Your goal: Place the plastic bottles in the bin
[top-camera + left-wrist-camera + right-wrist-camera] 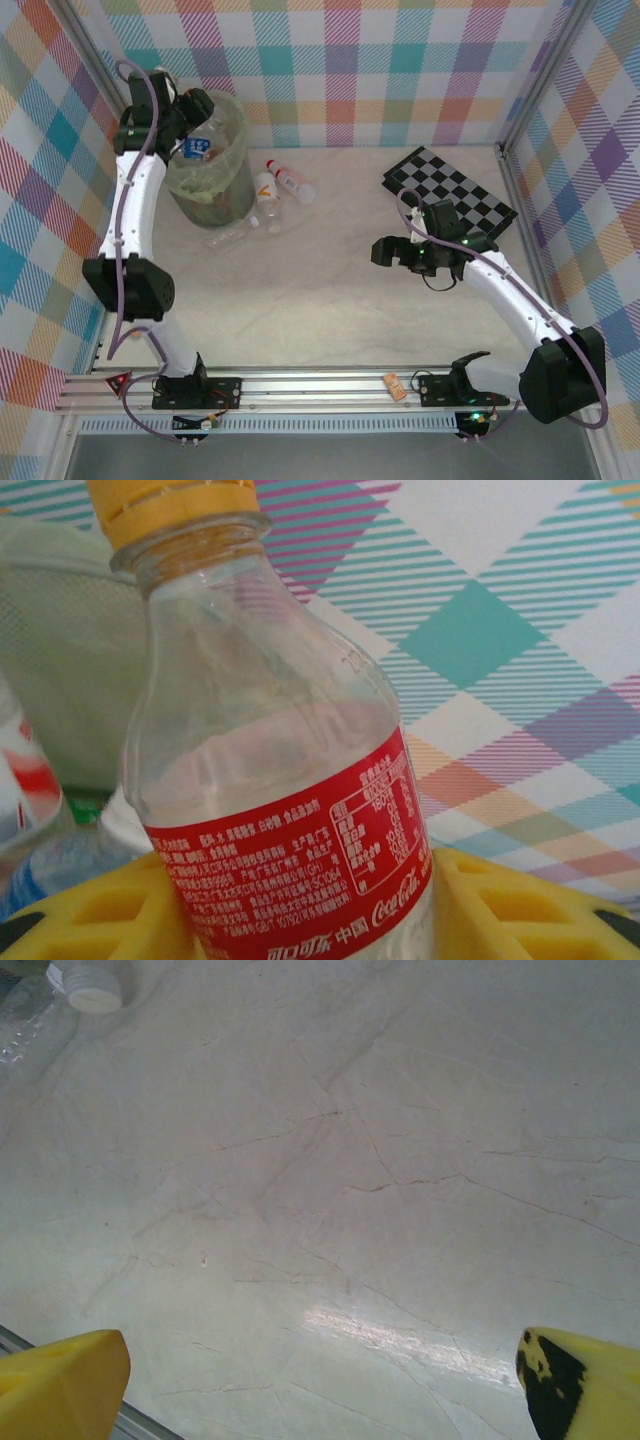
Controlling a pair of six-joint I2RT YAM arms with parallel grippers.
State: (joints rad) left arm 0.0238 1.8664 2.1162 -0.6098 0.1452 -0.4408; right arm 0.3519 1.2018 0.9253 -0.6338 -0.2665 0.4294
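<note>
A clear plastic bottle with a red label and a yellow cap stands upright between the yellow fingers of my left gripper, which is shut on it. That gripper hangs over the rim of the pale-green bin at the back left. Other bottles lie inside the bin. On the table right of the bin lie three more bottles. My right gripper stands open over bare table, nothing between its fingers.
A black-and-white checkerboard lies at the back right. Checked fabric walls close in the table on three sides. A clear bottle with a white cap lies at the far left edge of the right wrist view. The metal rail runs along the front.
</note>
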